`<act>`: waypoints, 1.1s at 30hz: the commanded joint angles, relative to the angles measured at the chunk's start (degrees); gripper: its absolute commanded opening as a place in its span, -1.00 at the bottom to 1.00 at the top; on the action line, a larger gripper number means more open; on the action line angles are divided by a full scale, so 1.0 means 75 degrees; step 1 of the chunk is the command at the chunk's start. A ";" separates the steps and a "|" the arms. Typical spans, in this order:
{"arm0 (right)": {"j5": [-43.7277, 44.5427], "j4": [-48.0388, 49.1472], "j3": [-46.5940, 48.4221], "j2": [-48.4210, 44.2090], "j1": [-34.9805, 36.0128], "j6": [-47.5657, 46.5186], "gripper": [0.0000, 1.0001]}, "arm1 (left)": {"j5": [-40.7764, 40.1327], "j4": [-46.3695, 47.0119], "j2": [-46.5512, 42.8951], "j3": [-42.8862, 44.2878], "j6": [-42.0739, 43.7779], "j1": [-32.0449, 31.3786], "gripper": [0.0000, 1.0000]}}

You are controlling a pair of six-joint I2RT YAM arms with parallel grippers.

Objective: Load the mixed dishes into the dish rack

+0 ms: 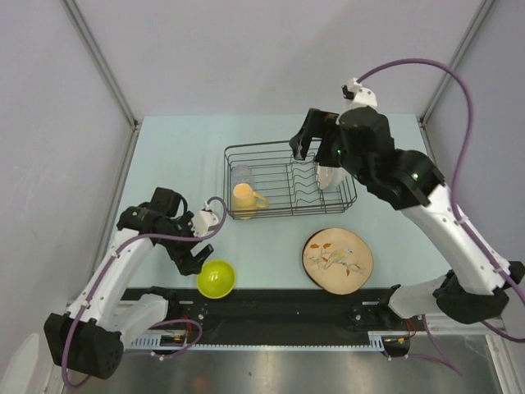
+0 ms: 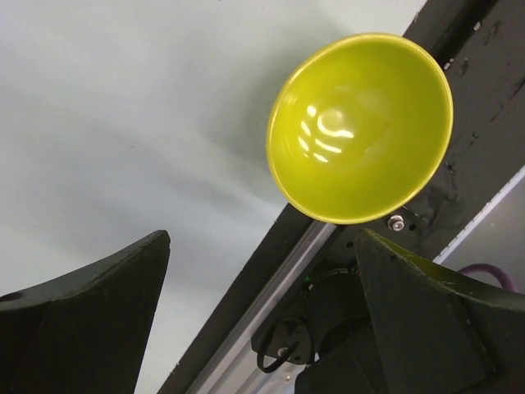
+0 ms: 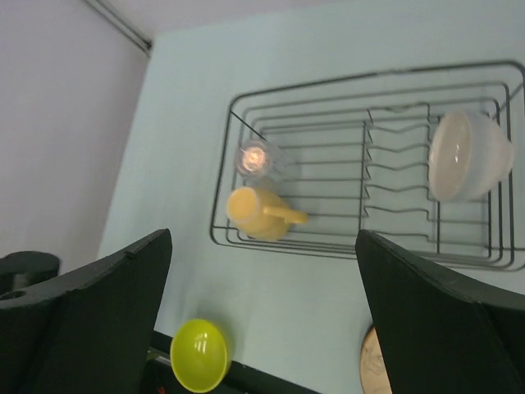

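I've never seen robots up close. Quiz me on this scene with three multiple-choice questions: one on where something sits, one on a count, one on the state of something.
1. Where is the green bowl?
A. In the rack
B. On the table, outside the rack
C. Held in the air

2. How many dishes are in the rack?
A. One
B. Three
C. Five

3. What state is the left gripper in?
A. Open, holding nothing
B. Shut on a dish
C. Shut, empty

Answers:
1 B: the green bowl sits at the table's near edge, apart from the rack.
2 B: a glass, a yellow mug and a white bowl are inside it.
3 A: its fingers are spread wide with nothing between them.
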 commanded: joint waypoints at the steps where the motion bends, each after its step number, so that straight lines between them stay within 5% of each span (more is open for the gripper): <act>1: -0.2503 -0.0575 -0.0080 -0.0124 -0.1500 0.0894 0.99 | -0.0089 0.0756 0.0192 -0.0130 -0.0178 -0.0116 1.00; 9: -0.1311 -0.0739 -0.0362 -0.0826 -0.1303 0.0660 0.96 | -0.0346 0.1612 0.0779 -0.0517 0.0044 -0.0514 1.00; 26: -0.1123 -0.0939 -0.0901 -0.0885 -0.1515 0.0624 0.89 | -0.0825 0.1894 0.1107 -0.0635 0.0151 -0.1663 0.94; 33: -0.0936 -0.1032 -0.1007 -0.0944 -0.1526 0.0578 0.89 | -0.0281 0.0702 0.1010 0.2029 -0.0561 -0.2342 1.00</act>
